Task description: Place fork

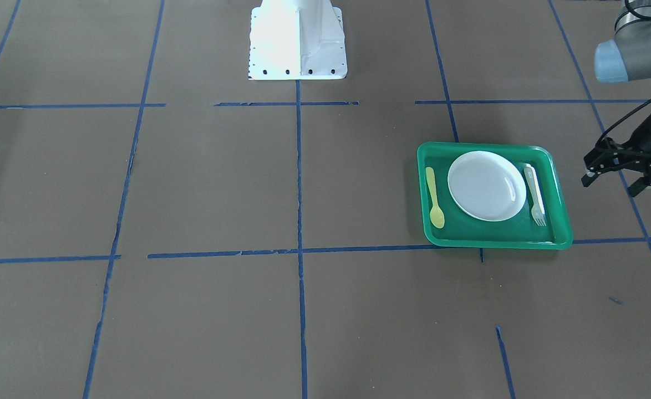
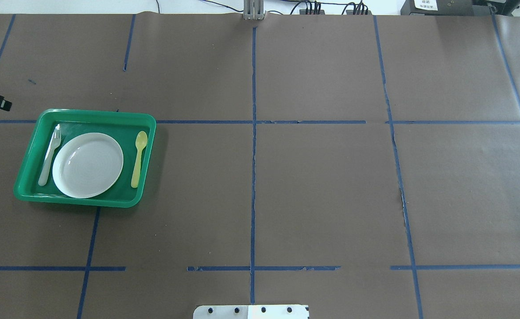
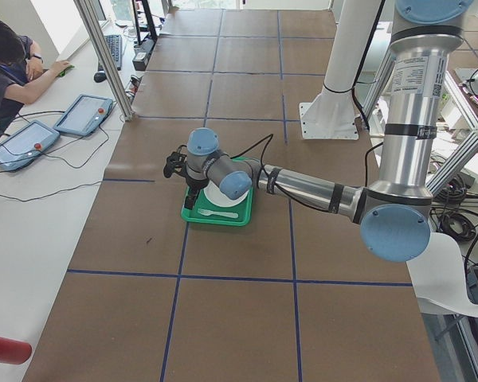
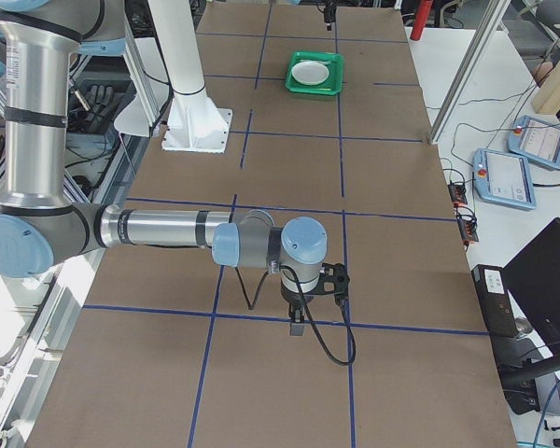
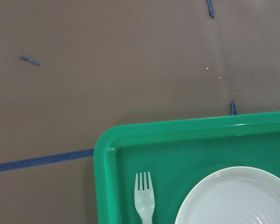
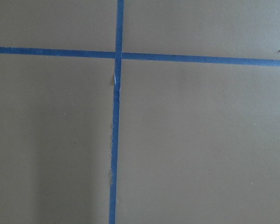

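Observation:
The pale whitish fork (image 1: 535, 193) lies flat in the green tray (image 1: 559, 213), beside the white plate (image 1: 486, 185), with its tines toward the operators' side. It also shows in the overhead view (image 2: 50, 153) and in the left wrist view (image 5: 144, 198), with nothing holding it. My left gripper (image 1: 614, 182) hovers outside the tray's outer edge, open and empty. My right gripper (image 4: 299, 322) shows only in the exterior right view, far from the tray above a blue tape cross, and it is open.
A yellow spoon (image 1: 434, 198) lies in the tray on the plate's other side. The white robot base (image 1: 298, 41) stands at the table's middle back. Blue tape lines (image 2: 253, 133) grid the brown table cover.

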Robot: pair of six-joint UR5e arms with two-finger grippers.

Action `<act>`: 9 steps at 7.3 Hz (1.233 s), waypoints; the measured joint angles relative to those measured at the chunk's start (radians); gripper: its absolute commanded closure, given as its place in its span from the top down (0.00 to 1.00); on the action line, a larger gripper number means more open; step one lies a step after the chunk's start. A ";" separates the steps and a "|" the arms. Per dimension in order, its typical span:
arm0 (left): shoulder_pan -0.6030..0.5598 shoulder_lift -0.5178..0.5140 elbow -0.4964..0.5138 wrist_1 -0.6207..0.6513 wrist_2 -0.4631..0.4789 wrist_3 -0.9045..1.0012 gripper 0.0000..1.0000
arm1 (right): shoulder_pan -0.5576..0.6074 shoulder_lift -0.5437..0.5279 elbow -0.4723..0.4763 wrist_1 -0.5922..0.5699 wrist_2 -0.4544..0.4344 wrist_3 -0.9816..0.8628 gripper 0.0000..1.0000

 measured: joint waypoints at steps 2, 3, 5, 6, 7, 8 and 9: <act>-0.175 -0.006 0.010 0.193 -0.006 0.356 1.00 | 0.000 0.000 0.000 0.000 0.000 0.001 1.00; -0.251 -0.005 0.015 0.302 -0.017 0.477 1.00 | 0.000 0.000 0.000 0.000 0.000 0.001 1.00; -0.333 0.012 0.042 0.468 -0.066 0.555 1.00 | 0.000 0.000 0.000 0.000 0.000 0.000 1.00; -0.344 0.035 0.070 0.503 -0.115 0.560 1.00 | 0.000 0.000 0.000 0.000 0.000 0.000 1.00; -0.348 0.057 0.092 0.516 -0.148 0.560 1.00 | 0.000 0.000 0.000 0.000 0.000 0.000 1.00; -0.348 0.070 0.103 0.520 -0.159 0.559 1.00 | 0.000 0.000 0.000 0.000 0.000 0.001 1.00; -0.349 0.076 0.105 0.522 -0.162 0.559 1.00 | 0.000 0.000 0.000 0.000 0.000 0.000 1.00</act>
